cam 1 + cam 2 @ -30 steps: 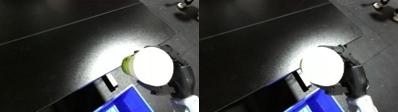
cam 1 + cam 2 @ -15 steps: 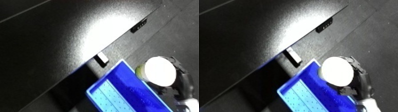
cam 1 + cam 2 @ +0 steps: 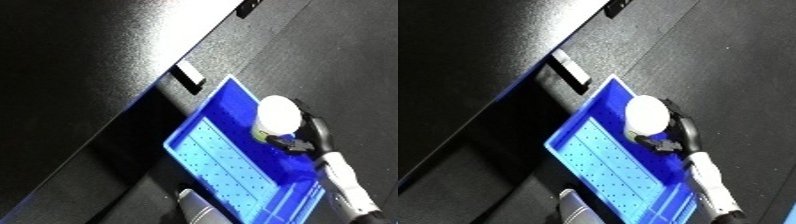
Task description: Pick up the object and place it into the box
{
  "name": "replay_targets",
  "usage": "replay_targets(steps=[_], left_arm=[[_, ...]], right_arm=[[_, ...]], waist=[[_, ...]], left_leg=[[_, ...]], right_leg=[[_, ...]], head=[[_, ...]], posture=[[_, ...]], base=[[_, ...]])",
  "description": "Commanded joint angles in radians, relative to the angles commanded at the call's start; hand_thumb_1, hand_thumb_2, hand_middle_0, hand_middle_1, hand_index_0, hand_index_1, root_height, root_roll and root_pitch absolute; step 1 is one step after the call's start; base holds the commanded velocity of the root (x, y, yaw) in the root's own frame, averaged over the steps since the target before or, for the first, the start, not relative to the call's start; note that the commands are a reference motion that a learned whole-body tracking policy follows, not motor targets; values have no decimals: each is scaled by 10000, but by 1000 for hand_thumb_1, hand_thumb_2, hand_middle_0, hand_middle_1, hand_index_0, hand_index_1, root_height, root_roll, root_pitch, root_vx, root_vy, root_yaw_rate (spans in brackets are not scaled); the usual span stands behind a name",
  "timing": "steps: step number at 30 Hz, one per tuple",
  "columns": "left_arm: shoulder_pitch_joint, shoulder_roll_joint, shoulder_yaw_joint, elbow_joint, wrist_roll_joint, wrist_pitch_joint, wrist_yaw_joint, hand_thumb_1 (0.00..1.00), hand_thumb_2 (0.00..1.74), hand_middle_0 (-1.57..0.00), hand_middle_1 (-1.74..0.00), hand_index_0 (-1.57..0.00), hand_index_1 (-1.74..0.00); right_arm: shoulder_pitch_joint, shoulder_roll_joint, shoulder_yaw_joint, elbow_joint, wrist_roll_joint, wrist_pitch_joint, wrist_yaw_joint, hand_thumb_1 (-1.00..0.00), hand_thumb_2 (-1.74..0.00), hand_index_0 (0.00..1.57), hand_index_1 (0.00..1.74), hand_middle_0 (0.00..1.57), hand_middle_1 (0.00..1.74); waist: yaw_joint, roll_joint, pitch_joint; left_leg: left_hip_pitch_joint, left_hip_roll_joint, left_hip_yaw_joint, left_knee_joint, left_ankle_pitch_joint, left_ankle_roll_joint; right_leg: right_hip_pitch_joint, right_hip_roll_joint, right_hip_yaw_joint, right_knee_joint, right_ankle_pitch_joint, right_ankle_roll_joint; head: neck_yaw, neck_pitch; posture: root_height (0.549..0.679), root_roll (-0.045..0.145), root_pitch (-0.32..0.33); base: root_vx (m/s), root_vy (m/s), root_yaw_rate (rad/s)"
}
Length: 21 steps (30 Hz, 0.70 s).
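The right hand (image 3: 680, 131) curls around a white cup (image 3: 275, 116) (greenish side, apparently) over the blue bin (image 3: 206, 156), while the left-eye view shows more bin.

A round white object (image 3: 277, 116) (yellow-green at its lower edge) sits over the blue perforated bin (image 3: 233, 170).

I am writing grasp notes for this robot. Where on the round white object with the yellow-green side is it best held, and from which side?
Probably by its yellow-green side wall, from the view's right. The round white object shows a broad flat white face and a thin rim, so opposite edges suit curled fingers. The right hand already holds it that way over the blue perforated plastic bin.
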Motion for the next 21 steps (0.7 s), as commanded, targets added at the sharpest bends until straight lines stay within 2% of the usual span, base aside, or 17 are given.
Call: replay_targets(steps=[3,5,11,15,21], left_arm=[[-47,21,-66,7,23,52,-24,0,0,0,0,0,0],[-77,32,-113,10,26,93,-34,0,0,0,0,0,0],[-92,-8,-156,28,28,157,61,0,0,0,0,0,0],[-63,-10,-164,27,52,164,122,0,0,0,0,0,0],[-56,43,-135,51,261,192,241,0,0,0,0,0,0]], right_arm=[[-294,-68,159,615,68,-71,56,0,0,0,0,0,0],[-419,-93,253,833,49,-55,18,0,0,0,0,0,0],[-511,24,391,982,-189,80,-129,0,0,0,0,0,0],[-485,126,444,1102,-88,399,-126,0,0,0,0,0,0],[-591,340,845,1442,-197,1153,464,0,0,0,0,0,0]], waist=[[92,42,-33],[150,67,-59],[265,28,-157],[350,-25,-204],[657,-182,-285]], left_leg=[[-41,-47,-53,8,46,-19],[-79,-78,-89,25,74,-31],[-239,-133,-183,179,36,-16],[-320,-148,-253,264,70,-32],[-457,-162,-423,422,29,-10]], right_leg=[[-4,-13,-38,11,9,-22],[-20,-19,-62,40,5,-39],[-85,-14,-111,196,-37,-64],[-93,-23,-176,249,-49,-80],[-25,-88,-336,298,-59,-99]], head=[[123,99],[123,99],[33,105],[-120,127],[-1205,283]], posture=[[640,83,-36],[640,83,-36],[639,83,-36],[638,83,-37],[638,81,-42]], base=[[-27,-1,63],[-27,2,66],[1,-7,47],[7,-17,58],[19,-44,102]])
